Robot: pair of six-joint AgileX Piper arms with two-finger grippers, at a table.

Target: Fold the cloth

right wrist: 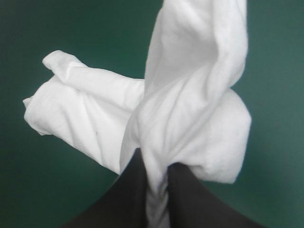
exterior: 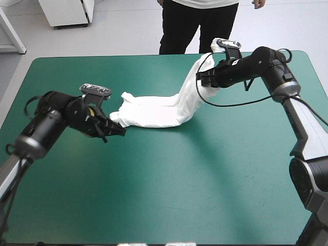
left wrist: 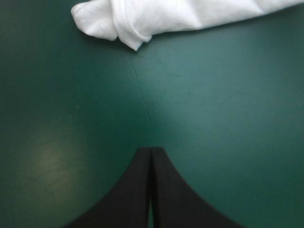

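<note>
The white T-shirt (exterior: 159, 111) lies as a crumpled band across the middle of the teal-green table, its right end pulled up off the cover. My right gripper (exterior: 202, 78) holds that raised end, shut on the T-shirt; in the right wrist view the T-shirt (right wrist: 190, 114) bunches out from between the black fingers (right wrist: 130, 192). My left gripper (exterior: 119, 129) hovers by the cloth's left end, shut with nothing in it. From the left wrist the fingers (left wrist: 135, 190) meet in one arch, and the T-shirt's rolled end (left wrist: 142, 21) lies ahead on the cover.
The bare teal-green cover (exterior: 169, 195) stretches in front of the cloth to the near edge. A person stands just beyond the table's far edge, not over it.
</note>
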